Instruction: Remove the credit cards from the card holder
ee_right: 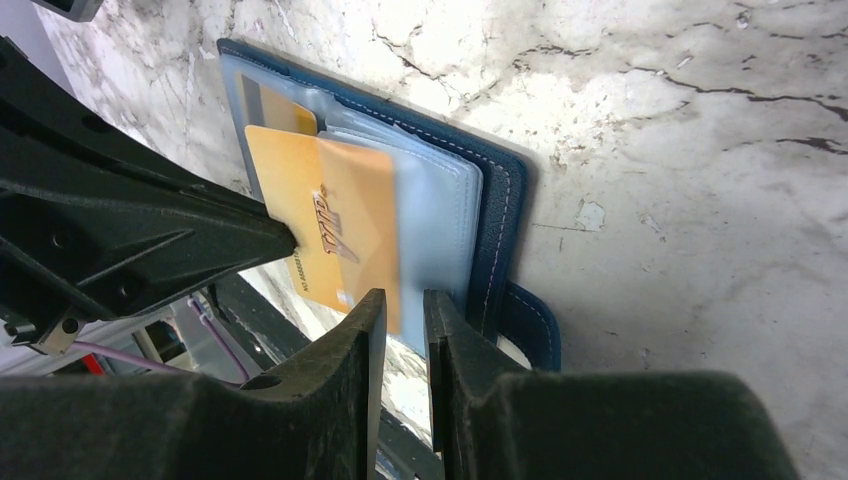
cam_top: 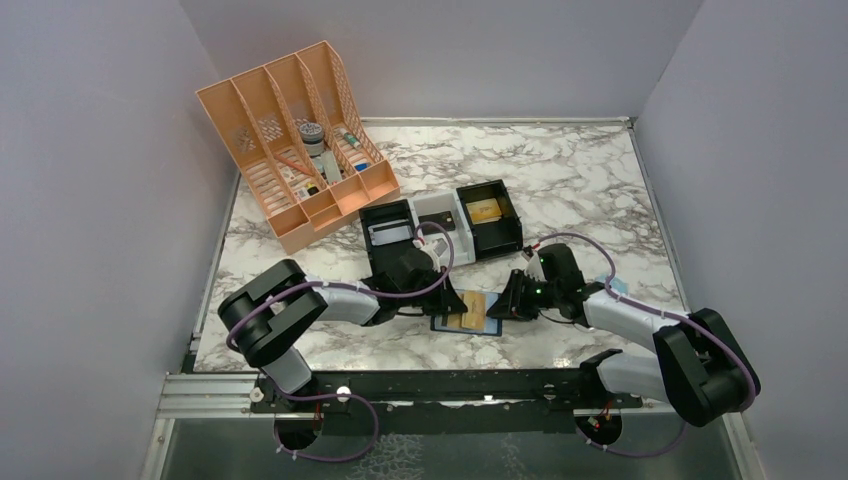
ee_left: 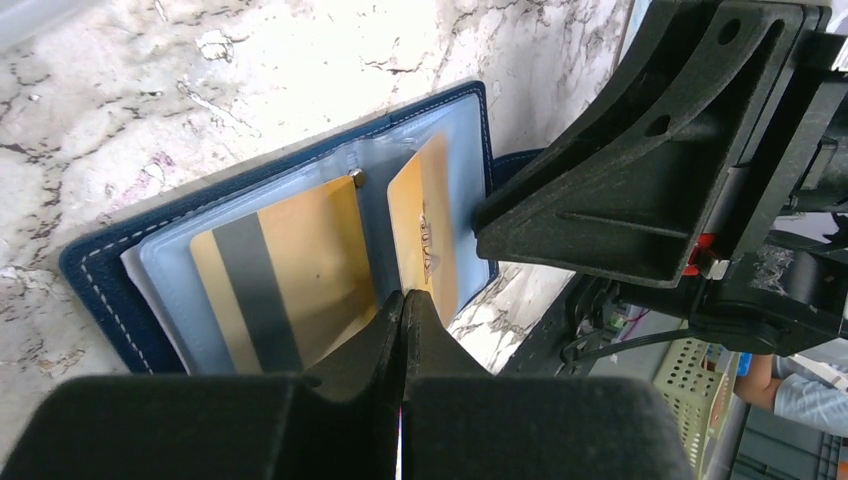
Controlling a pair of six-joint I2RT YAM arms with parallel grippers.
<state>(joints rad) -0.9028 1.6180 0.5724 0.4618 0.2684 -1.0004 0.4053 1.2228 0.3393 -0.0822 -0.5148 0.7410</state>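
Note:
The navy card holder (cam_top: 492,322) lies open near the table's front edge, its blue-grey pockets up; it also shows in the left wrist view (ee_left: 110,270) and the right wrist view (ee_right: 500,200). A gold-tan credit card (ee_left: 425,210) (ee_right: 340,220) is raised part way out of its pocket. My left gripper (ee_left: 402,296) (cam_top: 450,300) is shut on that card's edge. A second gold card with a dark stripe (ee_left: 290,270) sits in the other pocket. My right gripper (ee_right: 405,300) (cam_top: 505,305) has its jaws nearly together on the pocket edge (ee_right: 440,230) beside the strap tab (ee_right: 530,320).
An orange slotted file rack (cam_top: 290,180) stands at the back left. Black and white box trays (cam_top: 440,225) sit behind the card holder; one holds a gold card (cam_top: 483,210). The table's front edge and metal rail (cam_top: 400,385) lie just below the card holder.

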